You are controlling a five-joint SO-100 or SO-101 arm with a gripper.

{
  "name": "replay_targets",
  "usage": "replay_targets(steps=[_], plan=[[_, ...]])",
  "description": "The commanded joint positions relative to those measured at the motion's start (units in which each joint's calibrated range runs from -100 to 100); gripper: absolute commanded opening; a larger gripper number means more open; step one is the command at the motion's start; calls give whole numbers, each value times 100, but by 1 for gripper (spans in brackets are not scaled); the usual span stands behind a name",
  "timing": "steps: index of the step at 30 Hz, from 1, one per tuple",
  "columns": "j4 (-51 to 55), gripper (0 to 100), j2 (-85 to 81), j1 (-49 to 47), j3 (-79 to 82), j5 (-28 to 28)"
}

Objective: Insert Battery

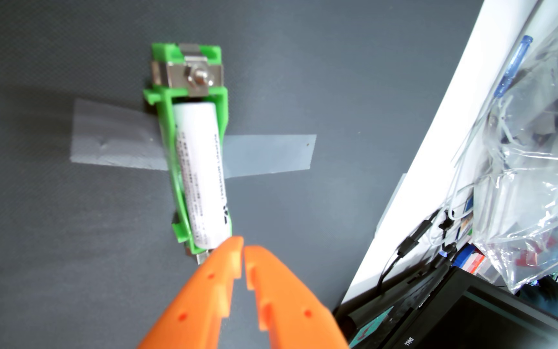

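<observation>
Here the grey worktop (304,67) carries a taped-down green holder (165,134) with the white battery (200,167) lying inside. The orange claw (243,246), tips together and empty, sits at its near end; pushing off-centre could pop that end out.

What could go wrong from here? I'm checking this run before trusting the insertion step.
The battery lies in the green holder, but its near end looks raised at the holder's edge, so it may not be fully seated. The orange tool, nearly shut, sits right at that end; a push off-centre could tilt the battery out. The holder is fixed only by grey tape, which could slip under force.
</observation>
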Motion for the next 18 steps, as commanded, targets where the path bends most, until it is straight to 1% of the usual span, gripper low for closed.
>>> replay_targets(steps=[1,11,18], plan=[[-54,2,-89,7,-26,14],[-62,2,403,78,-278,14],[-62,2,420,78,-314,19]])
